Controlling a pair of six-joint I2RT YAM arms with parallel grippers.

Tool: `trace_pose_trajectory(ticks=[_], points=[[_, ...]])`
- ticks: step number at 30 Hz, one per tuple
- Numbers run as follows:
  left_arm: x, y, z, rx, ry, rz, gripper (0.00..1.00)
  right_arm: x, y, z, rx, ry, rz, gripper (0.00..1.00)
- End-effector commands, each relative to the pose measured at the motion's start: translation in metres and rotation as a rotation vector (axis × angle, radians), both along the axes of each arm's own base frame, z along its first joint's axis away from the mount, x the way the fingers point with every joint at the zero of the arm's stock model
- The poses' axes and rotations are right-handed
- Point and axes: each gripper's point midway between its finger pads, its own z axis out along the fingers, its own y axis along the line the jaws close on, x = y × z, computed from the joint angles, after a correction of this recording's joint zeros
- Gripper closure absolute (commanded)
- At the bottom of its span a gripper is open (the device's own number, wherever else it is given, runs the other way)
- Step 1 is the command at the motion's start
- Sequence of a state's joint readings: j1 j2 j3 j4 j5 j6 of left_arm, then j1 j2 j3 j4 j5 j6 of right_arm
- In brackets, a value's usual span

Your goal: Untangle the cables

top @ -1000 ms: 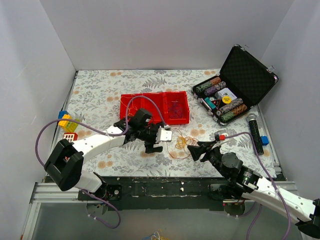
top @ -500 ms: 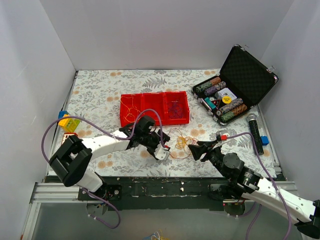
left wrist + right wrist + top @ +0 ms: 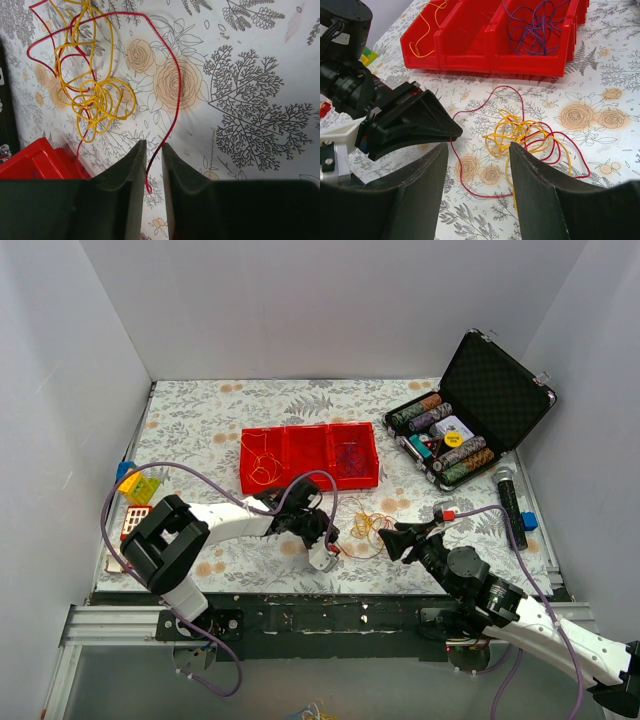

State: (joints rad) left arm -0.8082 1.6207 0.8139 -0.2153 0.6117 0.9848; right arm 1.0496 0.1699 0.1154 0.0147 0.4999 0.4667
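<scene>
Sorting looks partly done: purple wires (image 3: 540, 30) lie in the right compartment of the red bin (image 3: 470, 57), and one yellow wire (image 3: 422, 25) lies in its left one. The rest of the cables (image 3: 100, 97), a knot of yellow loops threaded by a red wire (image 3: 178, 85), lie on the bench (image 3: 260, 100) just in front of the bin, yet to be parted. The jaws of the left arm (image 3: 240, 520) stand narrow with a bend of the red wire between them, not visibly pinched. Those of the right arm (image 3: 500, 595) gape wide and empty, on the knot's side away from the bin.
</scene>
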Motion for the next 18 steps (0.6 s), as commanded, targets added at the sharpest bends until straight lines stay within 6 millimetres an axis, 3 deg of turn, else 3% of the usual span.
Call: trace_pose_trajectory(ticks=[1,3,8,15,18], points=[[-0.003,-0.008,0.016,-0.045,-0.073,-0.082,0.9,0.002,-0.002,0.028,0.052,-0.037,-0.017,0.4],[-0.005,-0.008,0.024,-0.068,-0.097,-0.083,1.0,0.002,-0.002,0.029,0.051,-0.039,-0.014,0.4],[-0.017,-0.001,0.061,-0.15,-0.143,-0.084,1.0,0.002,0.0,0.034,0.038,-0.07,0.002,0.29],[-0.054,0.009,0.154,-0.33,-0.226,-0.145,1.0,0.006,0.002,0.066,-0.003,-0.189,0.012,0.19],[-0.058,0.008,0.199,-0.438,-0.228,-0.108,1.0,0.011,0.004,0.071,-0.033,-0.199,0.003,0.18]])
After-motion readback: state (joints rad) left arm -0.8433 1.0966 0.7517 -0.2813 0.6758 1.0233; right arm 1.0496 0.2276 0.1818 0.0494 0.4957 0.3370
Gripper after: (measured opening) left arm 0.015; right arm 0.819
